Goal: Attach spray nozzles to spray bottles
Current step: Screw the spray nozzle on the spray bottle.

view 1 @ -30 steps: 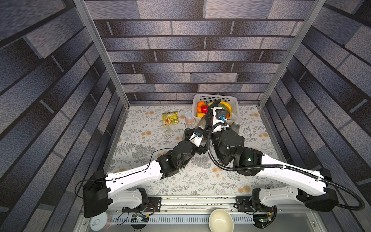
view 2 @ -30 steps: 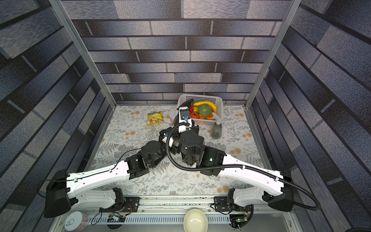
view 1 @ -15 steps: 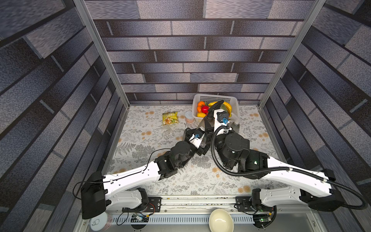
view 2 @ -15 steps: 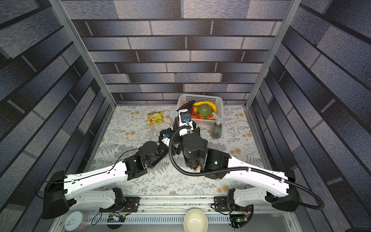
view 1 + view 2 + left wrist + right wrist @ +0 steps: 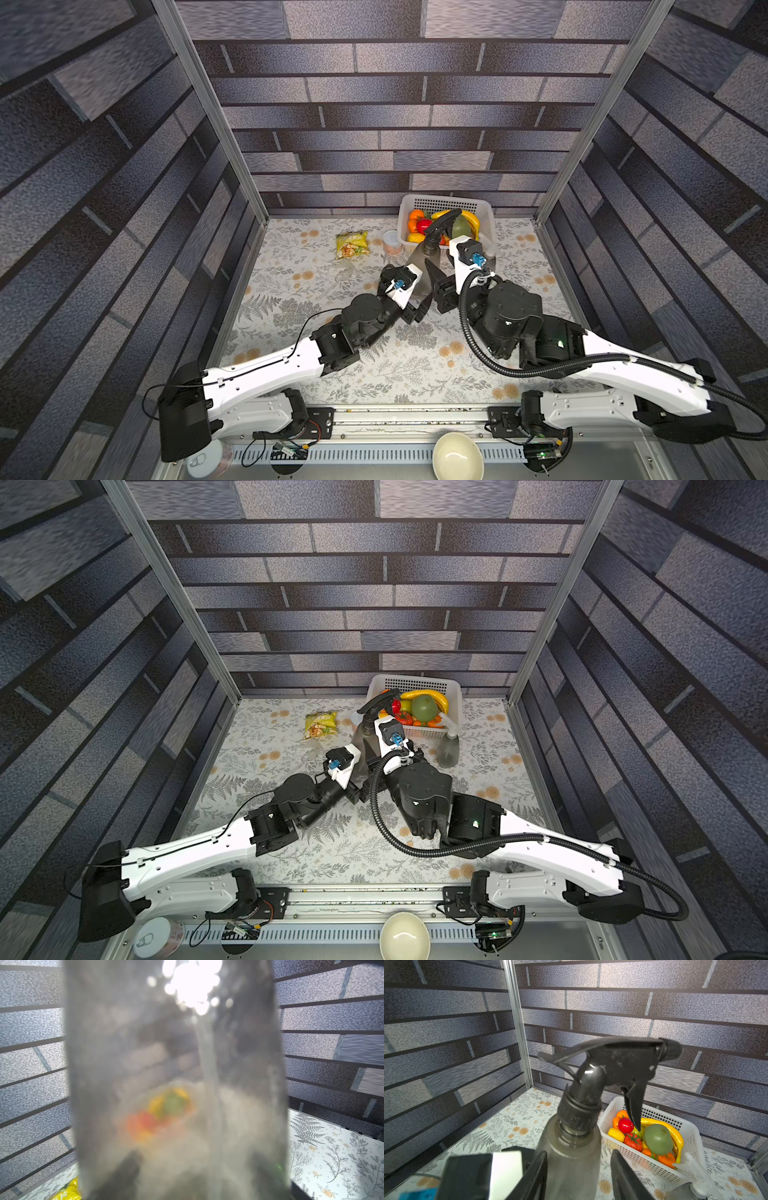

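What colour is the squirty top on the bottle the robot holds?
Black; the spray nozzle shows best in the right wrist view.

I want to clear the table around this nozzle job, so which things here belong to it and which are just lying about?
For the job: grey bottle with the black nozzle on its neck; second bottle with clear nozzle.
Lying about: fruit basket, snack packet, pinkish tin, cream bowl.
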You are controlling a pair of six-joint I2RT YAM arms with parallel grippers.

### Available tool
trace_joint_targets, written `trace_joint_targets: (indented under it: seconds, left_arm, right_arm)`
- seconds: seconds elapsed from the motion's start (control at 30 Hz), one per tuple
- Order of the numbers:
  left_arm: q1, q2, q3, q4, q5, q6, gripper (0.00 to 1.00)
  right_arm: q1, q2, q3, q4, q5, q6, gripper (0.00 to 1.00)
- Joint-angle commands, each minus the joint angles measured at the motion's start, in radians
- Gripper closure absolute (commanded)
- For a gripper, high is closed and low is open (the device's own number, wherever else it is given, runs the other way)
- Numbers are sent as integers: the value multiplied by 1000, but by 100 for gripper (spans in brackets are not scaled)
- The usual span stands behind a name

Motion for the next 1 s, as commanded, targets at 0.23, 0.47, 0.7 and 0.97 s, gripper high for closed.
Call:
trace_joint_targets:
  seconds: [0.23, 0.47, 0.7, 0.97]
  left_arm:
    - [38, -117, -61, 2, 117, -45, 35]
    - [46, -168, -82, -54, 256, -70, 35]
    - [48, -189, -78, -77, 345, -90, 36]
    - [53, -174, -61, -77, 380, -114, 36]
  right_arm:
    - [-244, -171, -42, -171, -597, 22, 49]
    - [-377, -179, 64, -238, -846, -59, 11]
    - [-580, -69, 210, -311, -1205, -36, 2]
    - [-616, 38, 283, -301, -1409, -16, 6]
